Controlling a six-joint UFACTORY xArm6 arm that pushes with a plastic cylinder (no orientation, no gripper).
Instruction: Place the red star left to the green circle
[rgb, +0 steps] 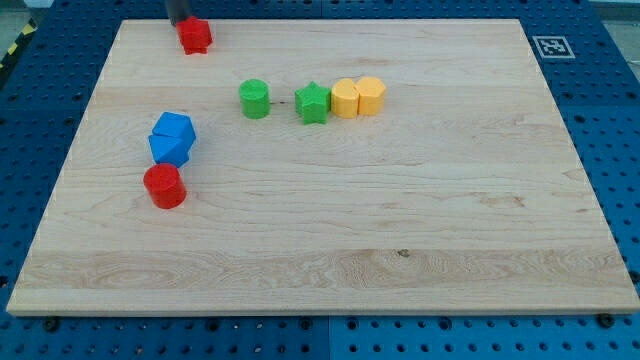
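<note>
The red star (195, 36) lies near the board's top edge, left of centre. My tip (182, 22) is right at the star's upper left side, seemingly touching it; only the rod's short lower end shows at the view's top. The green circle (255, 99) stands lower and to the right of the star, apart from it.
A green star (313, 103) sits right of the green circle, with two yellow blocks (358, 97) touching it on its right. Two blue blocks (172, 138) and a red circle (164, 186) cluster at the left. The wooden board (400, 220) has a marker tag (549, 46) beyond its top right corner.
</note>
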